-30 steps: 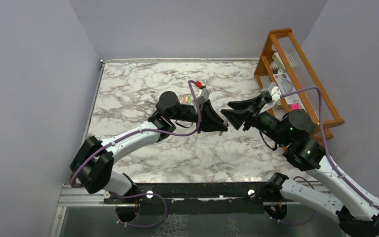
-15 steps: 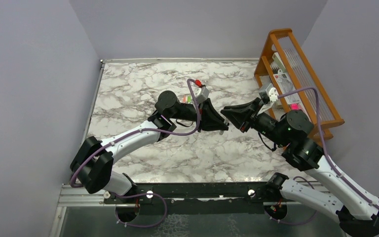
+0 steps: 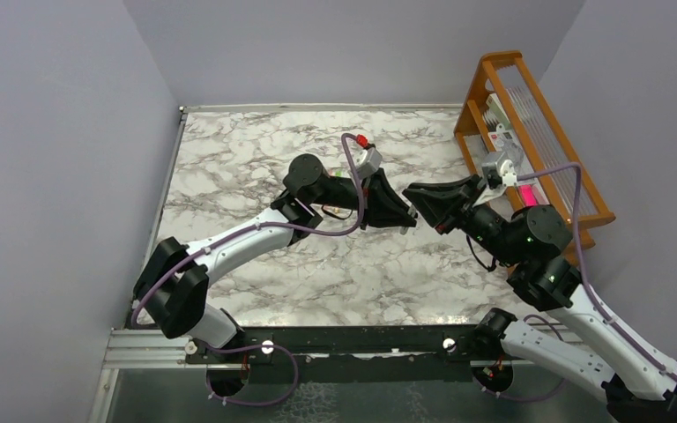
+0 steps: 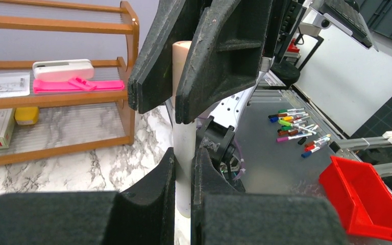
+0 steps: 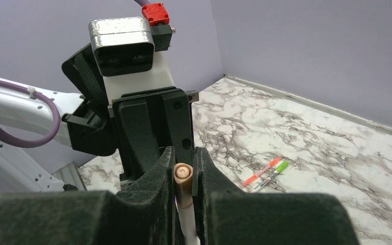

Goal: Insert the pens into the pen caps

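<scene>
Left fingers (image 4: 153, 194): pressed in on the lower barrel of a whitish-grey pen (image 4: 184, 171), holding it upright in the air above the table (image 3: 229, 159).
Right fingers (image 5: 207, 176): pinching the tan cap (image 4: 182, 56) at the pen's top end. They come in from the opposite side, just above the left pair.
Why held so: one arm steadies the barrel while the other lines the cap up on the same axis. I judge this to be the mating step, done off the table so neither part can roll.
Seating: the fingers cover the joint, so I cannot tell whether the cap is fully home.
Other pens: an orange-red pen (image 5: 261, 171) and a green-capped pen (image 5: 278, 169) lie side by side on the table, well apart from both arms. The orange-red one is probably waiting its turn.
Wooden rack (image 4: 127, 51): stands at the table's right edge. Its shelves carry a white box (image 4: 64, 69), a pink flat item (image 4: 76, 85), a yellow block (image 4: 26, 115) and printed sheets (image 4: 2, 84).
Red bin (image 4: 362, 196): sits off the table near loose coloured markers (image 4: 296, 127). Its contents are not clearly shown.
</scene>
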Controlling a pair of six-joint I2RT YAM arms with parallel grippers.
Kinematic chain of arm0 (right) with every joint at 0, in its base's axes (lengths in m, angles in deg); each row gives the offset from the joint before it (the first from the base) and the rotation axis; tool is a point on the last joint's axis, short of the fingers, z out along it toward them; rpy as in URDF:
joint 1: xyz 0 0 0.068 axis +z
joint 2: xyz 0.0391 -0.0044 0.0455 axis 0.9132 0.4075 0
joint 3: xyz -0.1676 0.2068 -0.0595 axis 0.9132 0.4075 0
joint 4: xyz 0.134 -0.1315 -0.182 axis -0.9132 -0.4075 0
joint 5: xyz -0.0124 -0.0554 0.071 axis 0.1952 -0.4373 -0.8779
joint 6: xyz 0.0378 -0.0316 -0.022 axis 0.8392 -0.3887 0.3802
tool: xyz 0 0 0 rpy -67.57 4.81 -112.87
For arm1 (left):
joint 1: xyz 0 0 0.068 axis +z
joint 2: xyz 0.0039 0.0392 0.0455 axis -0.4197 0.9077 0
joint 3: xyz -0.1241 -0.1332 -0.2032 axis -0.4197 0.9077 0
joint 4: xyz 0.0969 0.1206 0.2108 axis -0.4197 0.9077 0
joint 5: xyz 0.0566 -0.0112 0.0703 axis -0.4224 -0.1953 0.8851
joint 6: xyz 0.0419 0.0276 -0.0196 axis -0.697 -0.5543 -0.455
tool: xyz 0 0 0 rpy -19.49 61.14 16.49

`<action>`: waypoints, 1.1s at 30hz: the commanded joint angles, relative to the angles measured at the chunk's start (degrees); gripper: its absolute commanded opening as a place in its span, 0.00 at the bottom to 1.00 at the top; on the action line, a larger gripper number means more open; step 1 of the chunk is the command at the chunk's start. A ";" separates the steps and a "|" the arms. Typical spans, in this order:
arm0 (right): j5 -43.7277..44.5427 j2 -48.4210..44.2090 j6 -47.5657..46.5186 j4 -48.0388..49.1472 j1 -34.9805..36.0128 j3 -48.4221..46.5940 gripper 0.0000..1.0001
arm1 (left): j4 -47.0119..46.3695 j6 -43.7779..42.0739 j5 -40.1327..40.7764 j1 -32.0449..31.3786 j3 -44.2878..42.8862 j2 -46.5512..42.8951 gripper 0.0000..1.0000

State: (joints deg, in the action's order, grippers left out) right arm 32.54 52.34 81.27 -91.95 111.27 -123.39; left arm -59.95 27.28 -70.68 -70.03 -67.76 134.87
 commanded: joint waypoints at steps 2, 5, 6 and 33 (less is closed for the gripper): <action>-2.90 0.09 3.26 -4.62 0.65 5.06 0.01 | -4.84 1.23 8.13 -0.05 -4.91 1.01 0.00; -3.68 0.23 3.10 -5.81 0.65 5.76 0.01 | -4.97 1.78 8.36 0.11 -6.36 1.64 0.00; -3.97 0.24 3.14 -6.17 0.65 5.87 0.01 | -4.92 1.88 8.34 0.26 -6.92 1.85 0.00; -10.00 2.70 7.52 -15.89 0.65 12.18 0.01 | -5.24 3.34 7.30 3.39 -20.35 6.79 0.00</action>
State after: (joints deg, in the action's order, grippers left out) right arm 35.77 51.16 84.36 -85.83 109.37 -118.03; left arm -55.87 29.88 -79.75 -67.88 -78.49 142.61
